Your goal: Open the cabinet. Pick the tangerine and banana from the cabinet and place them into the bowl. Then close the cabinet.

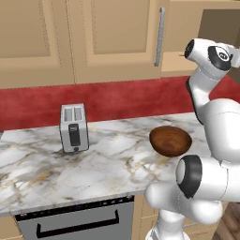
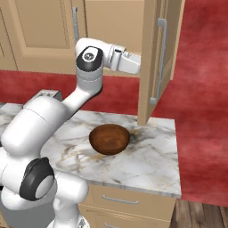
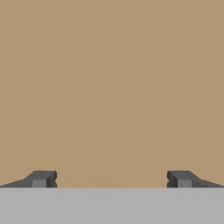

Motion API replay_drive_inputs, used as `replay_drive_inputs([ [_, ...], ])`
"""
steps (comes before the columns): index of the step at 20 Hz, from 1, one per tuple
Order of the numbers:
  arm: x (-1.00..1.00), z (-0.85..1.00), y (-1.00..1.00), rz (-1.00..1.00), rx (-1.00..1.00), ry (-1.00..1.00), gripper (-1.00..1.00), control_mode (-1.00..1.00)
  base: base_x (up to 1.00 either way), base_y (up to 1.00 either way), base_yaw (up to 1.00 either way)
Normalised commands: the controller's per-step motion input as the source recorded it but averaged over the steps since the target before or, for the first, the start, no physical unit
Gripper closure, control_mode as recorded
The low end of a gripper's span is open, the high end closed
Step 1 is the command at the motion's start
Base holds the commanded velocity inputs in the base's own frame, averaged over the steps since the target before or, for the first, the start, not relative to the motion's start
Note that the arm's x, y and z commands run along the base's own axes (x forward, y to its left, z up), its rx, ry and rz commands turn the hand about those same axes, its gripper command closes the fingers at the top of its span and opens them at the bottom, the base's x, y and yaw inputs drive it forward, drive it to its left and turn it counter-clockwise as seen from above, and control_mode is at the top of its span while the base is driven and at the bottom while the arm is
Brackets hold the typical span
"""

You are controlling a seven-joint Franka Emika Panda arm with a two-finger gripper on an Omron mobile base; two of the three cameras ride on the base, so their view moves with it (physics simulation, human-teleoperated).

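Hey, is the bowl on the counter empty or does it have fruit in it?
Empty. The bowl shows only its bare brown inside in both base views; no fruit lies in it.

Supporting surface: a white marble countertop (image 1: 42, 164) with grey and tan veining, set against a red backsplash. Directly on it stand two items. A silver two-slot toaster (image 1: 74, 127) stands upright towards the back of the surface. A dark reddish-brown glossy bowl (image 1: 170, 140) sits upright, well apart from the toaster, its interior visibly empty in the right base view.
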Motion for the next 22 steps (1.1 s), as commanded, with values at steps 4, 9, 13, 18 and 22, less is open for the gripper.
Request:
replay_drive_inputs([
  [4,-0.04,0.0,0.27,0.1,0.0,0.0,-1.0,-1.0,0.0,0.0,0.0],
  [9,-0.15,0.0,0.55,0.23,0.0,0.0,-1.0,-1.0,0.0,0.0,0.0],
  [13,-0.37,0.0,0.57,0.33,0.0,0.0,-1.0,-1.0,0.0,0.0,0.0],
  [18,-0.49,0.0,0.55,0.38,0.0,0.0,-1.0,-1.0,0.0,0.0,0.0],
  [22,-0.41,0.0,0.48,0.41,0.0,0.0,-1.0,-1.0,0.0,0.0,0.0],
])
